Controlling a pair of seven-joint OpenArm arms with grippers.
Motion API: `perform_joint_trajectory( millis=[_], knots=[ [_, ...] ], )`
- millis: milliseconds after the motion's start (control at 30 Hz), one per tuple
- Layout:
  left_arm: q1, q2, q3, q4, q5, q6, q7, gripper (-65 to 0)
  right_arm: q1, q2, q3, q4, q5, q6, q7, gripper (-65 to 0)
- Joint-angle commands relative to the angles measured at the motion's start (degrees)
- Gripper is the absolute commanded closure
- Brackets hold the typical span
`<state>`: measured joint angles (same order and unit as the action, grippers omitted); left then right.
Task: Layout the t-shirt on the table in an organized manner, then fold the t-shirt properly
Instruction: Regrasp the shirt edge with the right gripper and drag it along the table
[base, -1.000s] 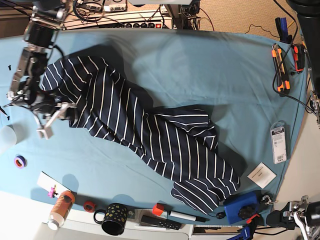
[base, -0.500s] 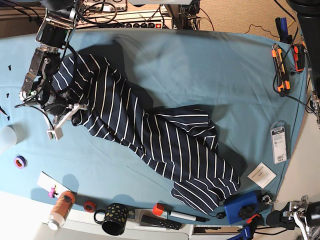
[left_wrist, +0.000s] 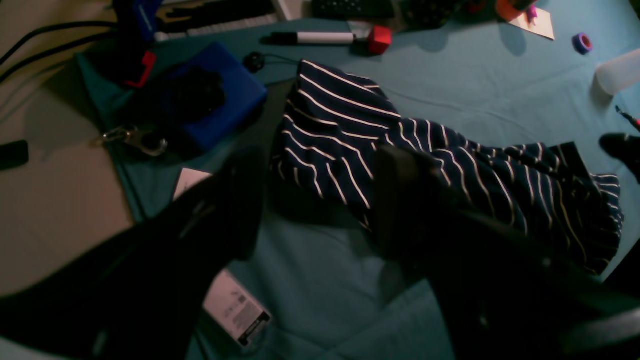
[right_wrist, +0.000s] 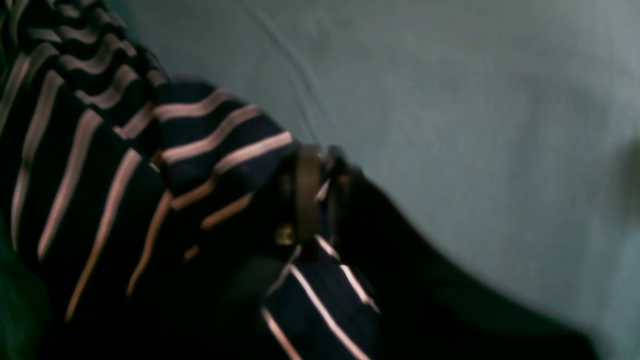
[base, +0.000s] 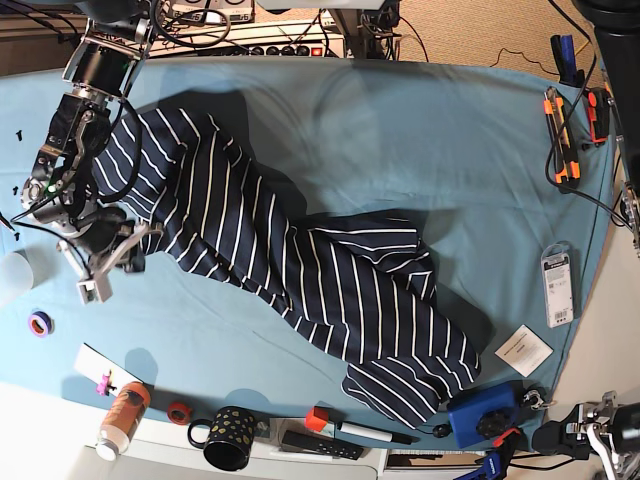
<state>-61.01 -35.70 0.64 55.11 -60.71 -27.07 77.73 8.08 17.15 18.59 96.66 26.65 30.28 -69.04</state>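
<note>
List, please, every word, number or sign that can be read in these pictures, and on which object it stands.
No text can be read with certainty.
White card: dark print, too small.
Packaged item: label print, too small.
Same packaged item seen from the left wrist view: blurred lines only.
Marker: no legible print.
Dotted mug: a pattern, no words.

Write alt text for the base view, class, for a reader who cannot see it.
A navy t-shirt with thin white stripes lies crumpled in a diagonal band across a teal-covered table. The right gripper is at the shirt's upper-left end. Small clutter, including a dotted black mug and a blue box, lines the near edge.
</note>
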Motion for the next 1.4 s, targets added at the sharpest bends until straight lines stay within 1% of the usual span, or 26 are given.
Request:
perform_joint_trajectory(
  millis=[0,33,67,133,233,367,500,633,800,833,867,933,967,1067,1167,1367],
  knots=[
    [-2.47,-0.63,-0.39,0.76,-1.05,0.00,-1.07,-35.0,1.09,0.98,0.26,0.94,0.20,0.35,0.59,-16.3],
    [-2.47,-0.63,-0.39,0.76,-1.05,0.00,-1.07,-35.0,0.90,0.98,0.26,0.90,-0.13,0.35,0.22,-20.3],
    [-2.47,-0.66,-0.39,0.76,-1.05,0.00,-1.07,-35.0,0.63,0.96,0.26,0.90,-0.72,0.33,0.22,-21.7],
    [-2.45,-0.66,-0.39,0.76,-1.05,0.00,-1.05,-35.0,0.11,0.96,0.26,0.90,-1.51,-0.24,-0.52,-21.7],
    [-2.45,-0.66,-0.39,0.76,-1.05,0.00,-1.03,-35.0,-0.02,0.96,0.28,0.87,-1.42,-4.35,-2.91,-21.7],
    [-2.45,-0.63,-0.39,0.76,-1.05,0.00,-1.03,-35.0,-0.83,0.74,0.28,0.57,-0.74,-7.02,-2.27,-21.7],
    [-2.45,-0.63,-0.39,0.76,-1.07,0.02,-1.03,-35.0,-2.10,-0.50,0.26,-1.95,-0.04,-8.59,-1.22,-21.7],
    [-2.45,-0.63,-0.39,0.76,-1.05,0.00,-1.05,-35.0,-2.64,-1.14,0.26,-5.33,0.74,-8.98,-1.18,-21.7],
    [-2.45,-0.63,-0.39,0.76,-1.05,0.00,-1.05,-35.0,-2.64,-1.14,0.26,-5.88,0.74,-8.96,0.09,-21.6],
    [-2.45,-0.63,-0.39,0.76,-1.05,0.00,-1.05,-35.0,-2.67,-1.14,0.26,-5.90,0.72,-8.94,0.07,-20.5],
    [-2.45,-0.61,-0.39,0.76,-1.05,0.00,-1.05,-35.0,-2.67,-1.14,0.26,-5.90,0.72,-8.94,0.02,-15.9],
    [-2.45,-0.63,-0.39,0.76,-1.05,0.00,-1.07,-35.0,-2.62,-1.11,0.26,-5.92,0.68,-8.92,0.17,-3.4],
    [-2.45,-0.63,-0.39,0.76,-1.05,0.00,-1.07,-35.0,-2.62,-1.09,0.26,-5.92,0.52,-8.90,0.59,0.0],
    [-2.45,-0.63,-0.39,0.76,-1.05,0.02,-1.05,-35.0,-2.32,-0.94,0.26,-5.88,-3.19,-8.02,5.05,0.0],
    [-2.45,-0.66,-0.39,0.76,-1.03,0.02,-1.03,-35.0,-1.64,0.22,0.28,-5.29,-5.31,-8.04,9.75,0.0],
    [-2.45,-0.63,-0.39,0.76,-1.05,0.00,-1.05,-35.0,0.70,2.25,0.28,-4.61,-6.12,-8.09,9.51,0.0]
  ],
)
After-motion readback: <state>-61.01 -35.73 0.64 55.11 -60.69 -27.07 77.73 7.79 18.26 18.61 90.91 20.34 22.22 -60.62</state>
